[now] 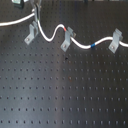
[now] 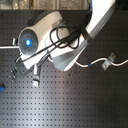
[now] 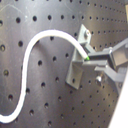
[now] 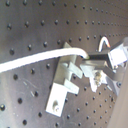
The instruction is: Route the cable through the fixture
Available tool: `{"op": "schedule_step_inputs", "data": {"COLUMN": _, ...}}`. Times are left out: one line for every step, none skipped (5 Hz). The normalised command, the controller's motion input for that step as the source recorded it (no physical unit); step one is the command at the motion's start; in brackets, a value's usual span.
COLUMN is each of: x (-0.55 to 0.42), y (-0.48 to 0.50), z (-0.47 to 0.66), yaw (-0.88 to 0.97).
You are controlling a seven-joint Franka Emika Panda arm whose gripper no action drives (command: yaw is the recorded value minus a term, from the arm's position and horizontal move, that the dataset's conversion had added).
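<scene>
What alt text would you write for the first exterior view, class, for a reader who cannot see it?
A white cable snakes across a black perforated table past three silver clips: left, middle and right. A blue band sits between the middle and right clips. The gripper is near the left clip at the top edge.

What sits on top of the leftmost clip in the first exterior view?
The white cable runs past the clip's slotted top, with the gripper above it. Whether the cable is seated in the slot is hidden.

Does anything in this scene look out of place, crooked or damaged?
Nothing looks damaged or spilled. The cable lies in loose waves across the three clips, which is normal for a flexible cord. In the first wrist view the gripper holds the cable at one clip.
</scene>
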Motion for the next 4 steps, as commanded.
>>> {"op": "schedule_step_inputs", "data": {"x": -0.130, "y": 0.192, "z": -0.07, "yaw": 0.00}}
{"op": "schedule_step_inputs", "data": {"x": -0.104, "y": 0.261, "z": -0.01, "yaw": 0.08}}
{"op": "schedule_step_inputs", "data": {"x": -0.199, "y": 0.234, "z": 0.09, "yaw": 0.04}}
{"op": "schedule_step_inputs", "data": {"x": -0.176, "y": 0.283, "z": 0.21, "yaw": 0.02}}
